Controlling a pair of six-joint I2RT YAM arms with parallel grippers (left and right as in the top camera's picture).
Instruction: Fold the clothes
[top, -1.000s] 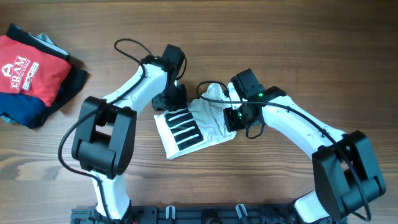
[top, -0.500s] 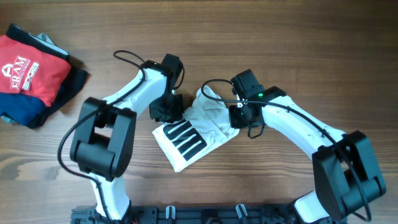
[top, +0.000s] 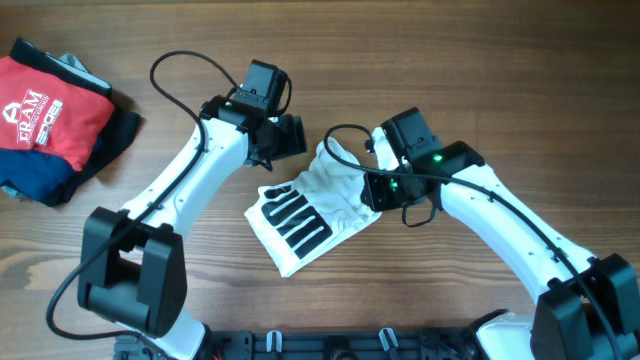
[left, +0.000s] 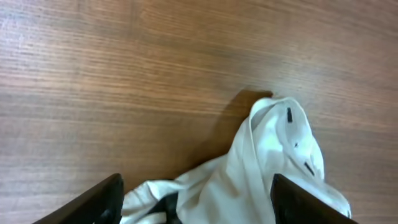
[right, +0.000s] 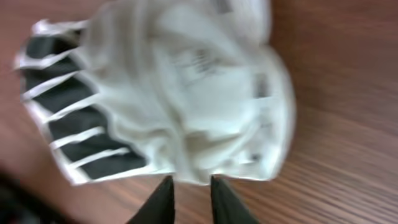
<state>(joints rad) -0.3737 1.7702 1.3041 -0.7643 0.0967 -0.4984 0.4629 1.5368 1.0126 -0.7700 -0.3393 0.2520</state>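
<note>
White block-striped shirt (top: 318, 205), crumpled mid-table between both arms; left gripper (top: 288, 138) spread wide and empty just beside its far edge, right gripper (right: 191, 199) nearly closed at the hem, pinch undeterminable; advised: grasp opposite edges and pull flat before folding.

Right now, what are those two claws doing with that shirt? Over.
Left gripper open, off shirt. Right gripper nearly closed at shirt's edge, grip unclear. Shirt crumpled, stripes up. Nothing blocking.
</note>
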